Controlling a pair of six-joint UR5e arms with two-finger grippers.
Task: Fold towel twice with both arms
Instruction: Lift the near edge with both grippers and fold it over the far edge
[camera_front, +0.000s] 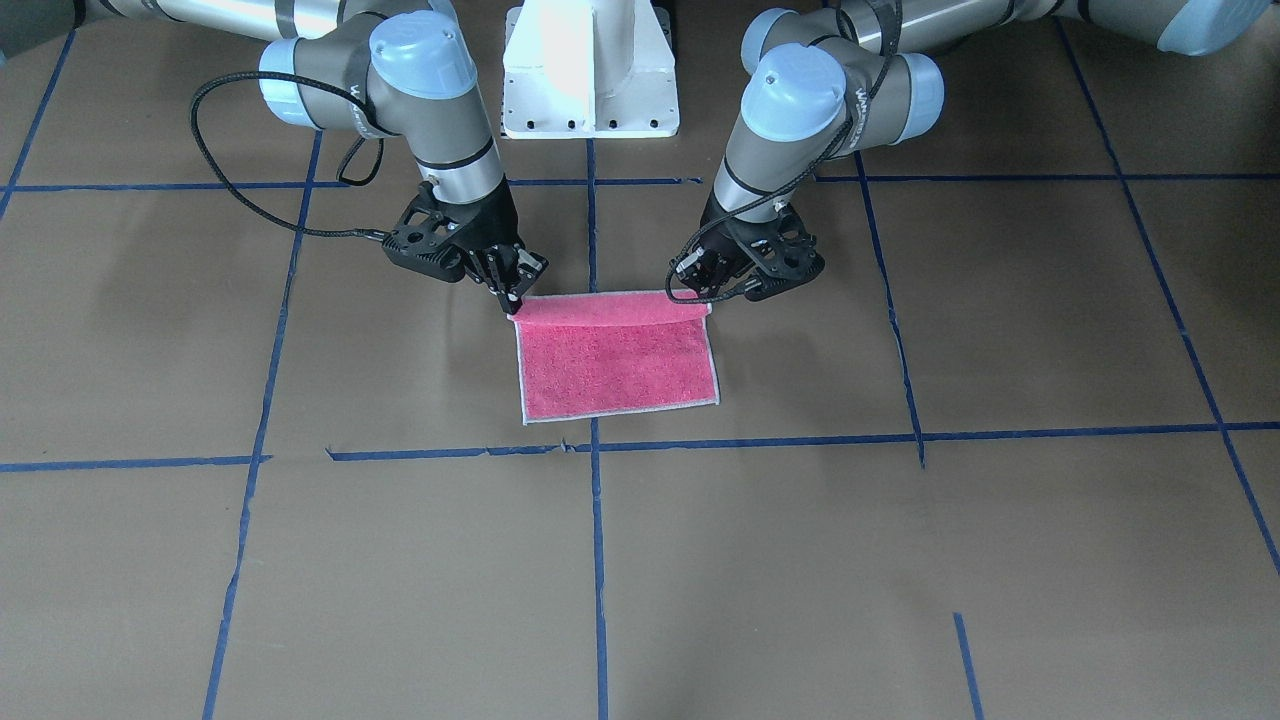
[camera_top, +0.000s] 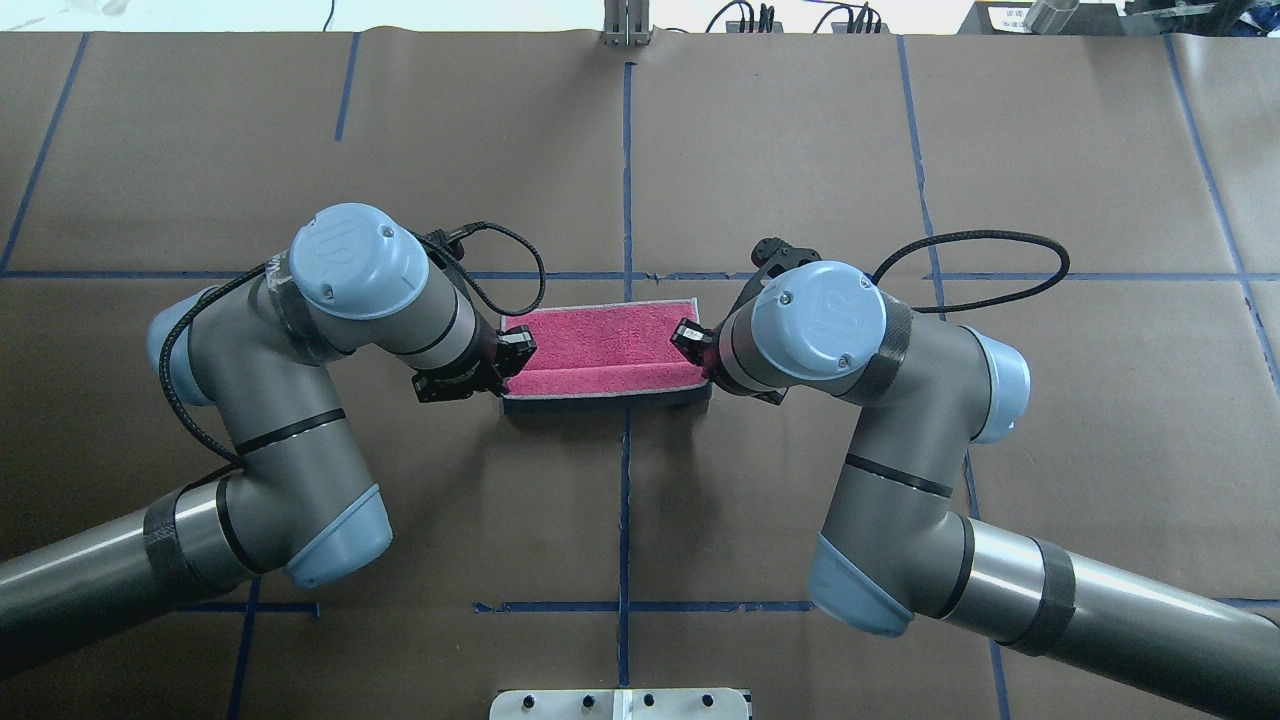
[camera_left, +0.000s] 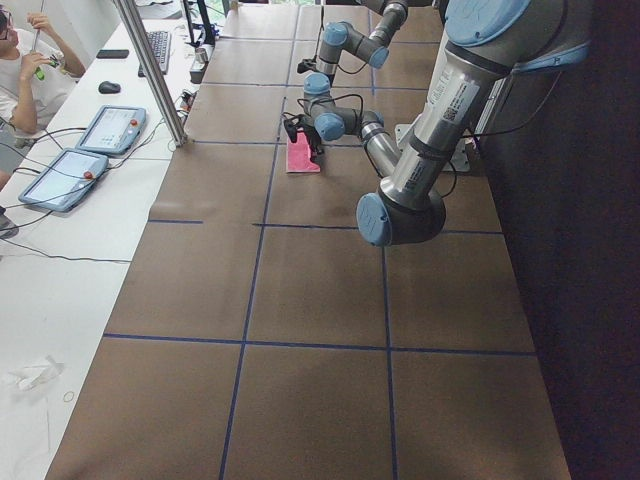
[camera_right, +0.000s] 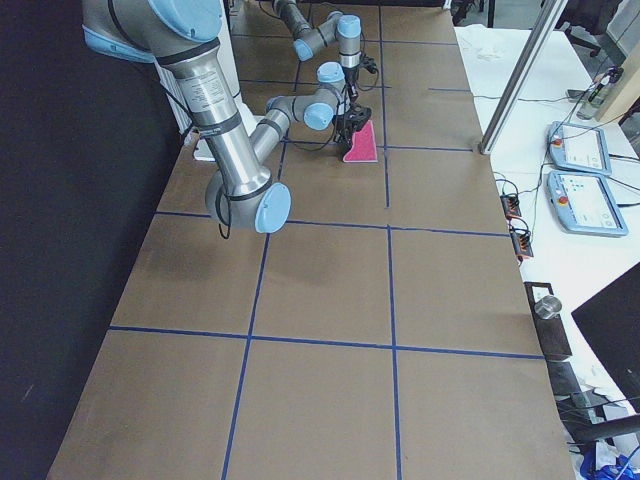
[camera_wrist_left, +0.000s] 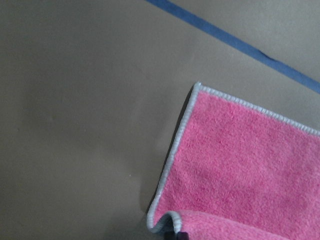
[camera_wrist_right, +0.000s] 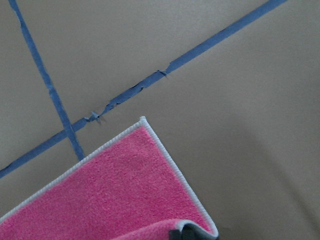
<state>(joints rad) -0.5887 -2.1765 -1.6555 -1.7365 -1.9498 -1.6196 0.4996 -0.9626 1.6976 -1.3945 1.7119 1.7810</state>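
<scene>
Overhead exterior: the towel (camera_top: 600, 350) lies pink side up on the table (camera_top: 800, 150), across the centre tape line (camera_top: 625, 480), with its robot-side edge lifted. The left gripper (camera_top: 514, 350) pinches one corner of that edge and the right gripper (camera_top: 689, 337) pinches the other, each with jaws closed on the cloth.

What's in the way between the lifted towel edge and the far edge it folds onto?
Nothing visible. The left gripper and right gripper each pinch a raised corner of the towel; the pink face ahead of them lies bare.
</scene>
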